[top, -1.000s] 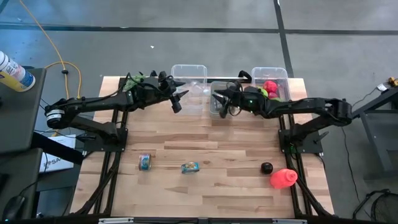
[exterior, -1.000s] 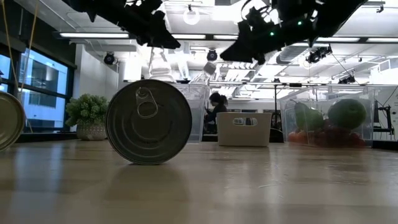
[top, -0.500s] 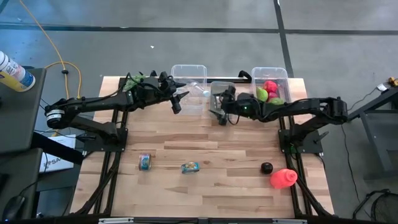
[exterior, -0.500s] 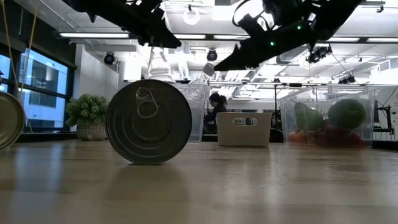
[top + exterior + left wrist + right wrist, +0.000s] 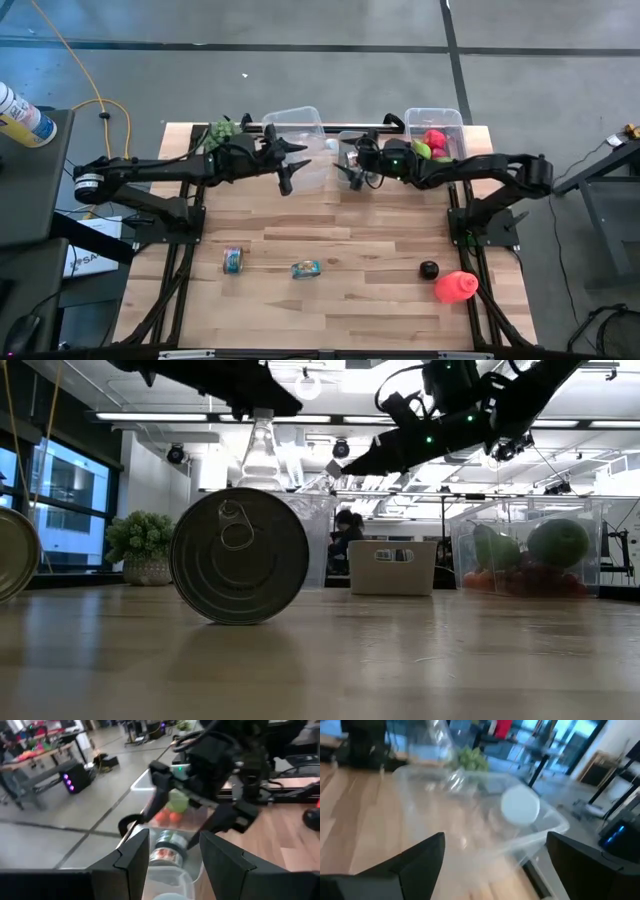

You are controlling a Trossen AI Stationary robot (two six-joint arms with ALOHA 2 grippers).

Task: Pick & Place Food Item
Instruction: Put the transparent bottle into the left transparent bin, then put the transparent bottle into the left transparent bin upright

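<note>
**Tin in the middle bin, right claw let go**

Nearest, toward the bottom right of the high view: a red item (image 5: 455, 286) and, just up and left of it, a black ball (image 5: 429, 269), both on the wooden table (image 5: 350, 230). Further left along the same strip, a blue tin (image 5: 306, 269) and a small tin (image 5: 232, 260), near each other but apart, well clear of both arms.

Next, across the upper middle of the frame, both arms reaching inward from the two sides. Left gripper (image 5: 288, 165) partly closed and holding a clear item well above a clear bin (image 5: 300, 125), which sits askew to the table edge. From the left wrist view, that clear item seen between the two dark fingers (image 5: 132, 857). Right gripper (image 5: 350, 168) hanging over the middle bin (image 5: 347, 137), jaws spread wide and holding nothing.

Under those spread jaws, in the left wrist view, a labelled can (image 5: 167, 849) resting inside the middle bin, free of either gripper.

Farthest back, at the upper right of the table: a fruit bin (image 5: 445, 118) with red and green fruit (image 5: 432, 143) inside, just beside the middle bin. At the upper left corner, a green leafy bunch (image 5: 220, 130) next to the left arm.
</note>
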